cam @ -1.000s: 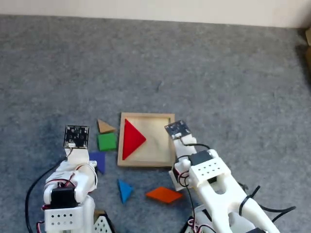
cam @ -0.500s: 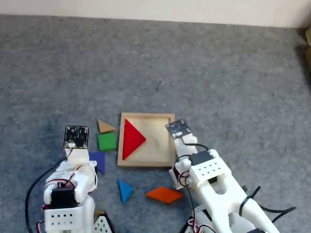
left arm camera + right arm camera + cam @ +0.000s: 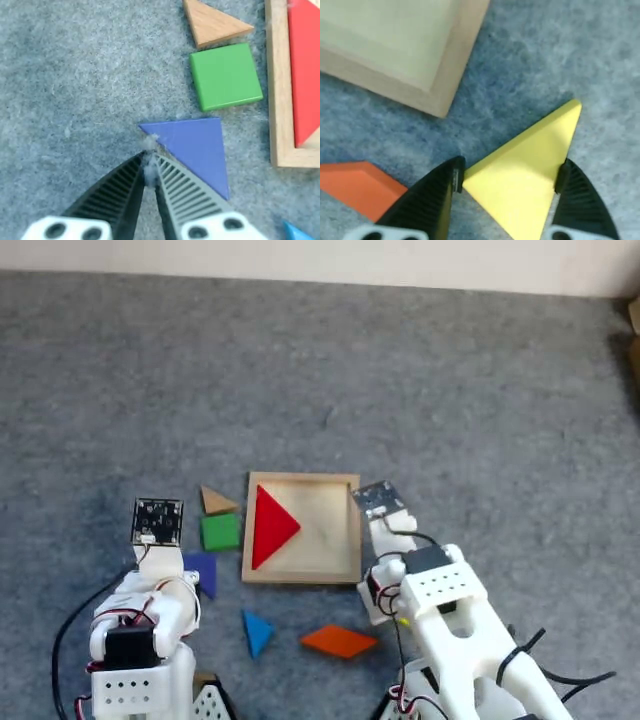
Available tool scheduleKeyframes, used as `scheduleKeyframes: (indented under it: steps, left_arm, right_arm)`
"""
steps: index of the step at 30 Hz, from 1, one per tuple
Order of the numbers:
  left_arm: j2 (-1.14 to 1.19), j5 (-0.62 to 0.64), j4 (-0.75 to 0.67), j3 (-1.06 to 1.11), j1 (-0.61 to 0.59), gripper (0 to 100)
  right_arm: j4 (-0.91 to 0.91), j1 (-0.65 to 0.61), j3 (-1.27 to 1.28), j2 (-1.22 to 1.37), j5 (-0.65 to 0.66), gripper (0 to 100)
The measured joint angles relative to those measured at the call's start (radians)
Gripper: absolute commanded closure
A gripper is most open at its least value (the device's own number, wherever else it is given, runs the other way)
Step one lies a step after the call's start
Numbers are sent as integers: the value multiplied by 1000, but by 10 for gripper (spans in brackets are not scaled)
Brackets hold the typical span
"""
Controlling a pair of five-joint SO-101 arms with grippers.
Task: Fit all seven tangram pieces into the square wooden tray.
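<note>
The square wooden tray point(image 3: 300, 570) lies between the arms with a red triangle point(image 3: 270, 525) inside it. To its left lie a tan triangle point(image 3: 215, 501), a green square point(image 3: 220, 531) and a dark blue triangle point(image 3: 203, 572). My left gripper point(image 3: 149, 161) is shut, its tips touching a corner of the dark blue triangle point(image 3: 197, 150). My right gripper point(image 3: 510, 172) sits just off the tray's corner point(image 3: 447, 85), its fingers pressed against two sides of a yellow triangle point(image 3: 525, 175) that rests on the carpet.
A light blue triangle point(image 3: 257, 630) and an orange parallelogram point(image 3: 338, 641) lie on the grey carpet in front of the tray. The orange parallelogram point(image 3: 355, 185) is close beside my right gripper. Open carpet stretches behind the tray.
My right arm has shifted to the right, off the tray's right edge. The left arm and the loose pieces have stayed put.
</note>
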Motion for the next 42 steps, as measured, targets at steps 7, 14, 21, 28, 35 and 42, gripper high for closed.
scheduleKeyframes:
  steps: [7, 14, 21, 28, 35, 42]
  left_arm:
    - [0, 0, 0, 0, 0, 995]
    - [0, 0, 0, 0, 0, 995]
    - [0, 0, 0, 0, 0, 995]
    - [0, 0, 0, 0, 0, 995]
    - [0, 0, 0, 0, 0, 995]
    - [0, 0, 0, 0, 0, 995]
  right_arm:
    - [0, 2, -78, 0, 57, 779]
    - [0, 5, -140, 0, 120, 774]
    - [0, 5, -141, 0, 51, 658]
    - [89, -5, -144, 0, -86, 599]
    - [91, -68, -158, 2, -187, 599]
    - [91, -74, -158, 2, -203, 599]
